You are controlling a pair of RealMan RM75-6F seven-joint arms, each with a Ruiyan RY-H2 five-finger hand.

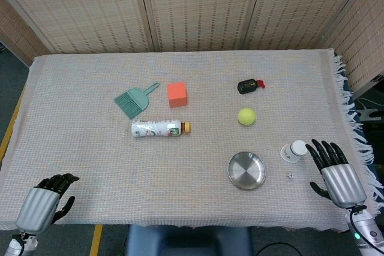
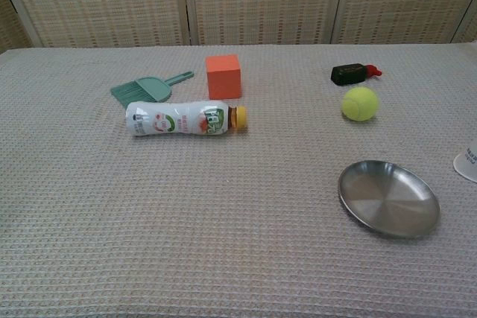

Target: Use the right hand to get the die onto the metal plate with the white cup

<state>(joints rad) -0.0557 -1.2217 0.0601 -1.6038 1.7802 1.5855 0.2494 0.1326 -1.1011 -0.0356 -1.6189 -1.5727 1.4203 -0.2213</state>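
The small white die lies on the cloth between the metal plate and my right hand. The empty plate also shows in the chest view. Just behind the die is the white cup, cut off at the right edge of the chest view. My right hand hovers open near the table's front right corner with its fingers spread; the fingertips reach beside the cup without touching it. My left hand hovers at the front left corner, fingers loosely bent, holding nothing. The chest view shows neither the hands nor the die.
A tennis ball and a small black bottle with a red tip lie behind the plate. Mid-table are an orange block, a green dustpan brush and a drink bottle on its side. The fringed cloth edge runs down the right.
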